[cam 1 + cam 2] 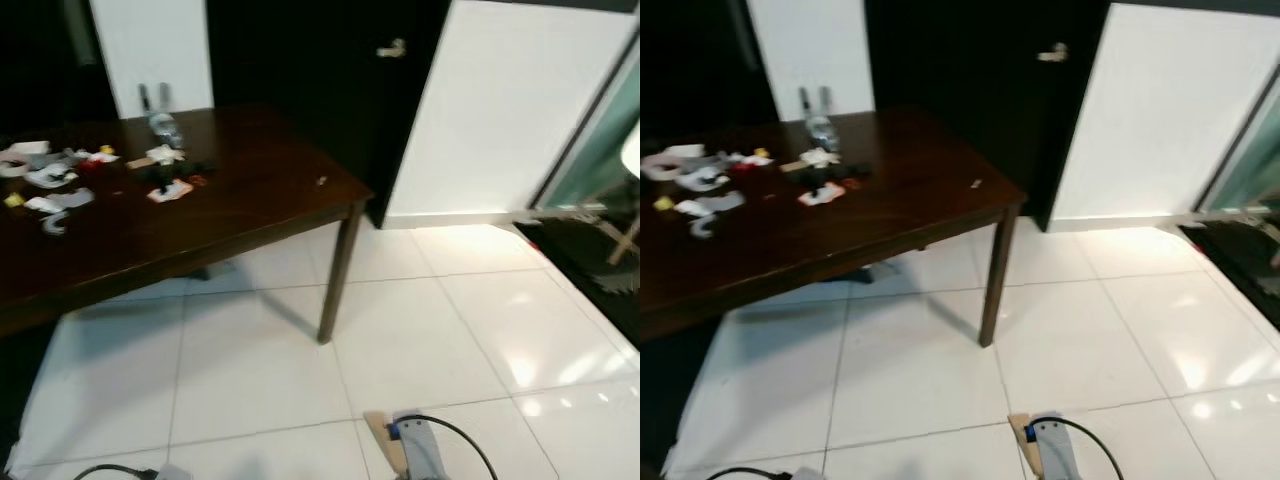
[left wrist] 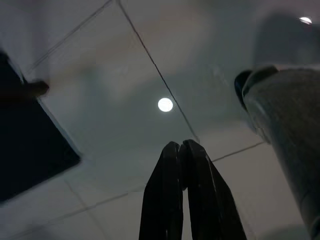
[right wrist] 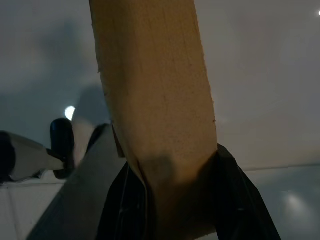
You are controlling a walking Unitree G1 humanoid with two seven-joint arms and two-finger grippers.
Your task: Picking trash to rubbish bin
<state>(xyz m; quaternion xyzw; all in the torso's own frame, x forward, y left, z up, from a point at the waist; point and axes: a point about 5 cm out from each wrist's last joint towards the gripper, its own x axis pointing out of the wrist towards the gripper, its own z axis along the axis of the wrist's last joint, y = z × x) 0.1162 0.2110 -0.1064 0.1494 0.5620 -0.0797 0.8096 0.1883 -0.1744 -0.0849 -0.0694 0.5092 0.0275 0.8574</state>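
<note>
A flat tan strip, cardboard or thin wood by the look of it (image 3: 155, 115), sits clamped between the two black fingers of the right gripper (image 3: 175, 200), running out well beyond the fingertips. The fingers are closed only as far as the strip's width allows, one pressed on each edge, which looks like a carrying hold: firm enough to keep the piece from slipping while the robot walks. From the head camera its tan end (image 1: 384, 440) shows low down by the right arm, above the white tiled floor (image 1: 420, 330).

The left gripper (image 2: 181, 155) hangs over the same tiles with its fingers pressed together on nothing, seemingly just idle.

More rubbish lies well away from both grippers, on the dark wooden table (image 1: 260, 200): a scatter of white wrappers and small coloured scraps (image 1: 60, 185) near its far side, with a clear plastic bottle (image 1: 165, 125) upright among them. Those look left for later trips.

I can make out no bin in these views, so my guess is the robot must find one before the held strip can be dropped. Behind the table stands a dark door (image 1: 330, 80) beside a white panel (image 1: 500, 110).
</note>
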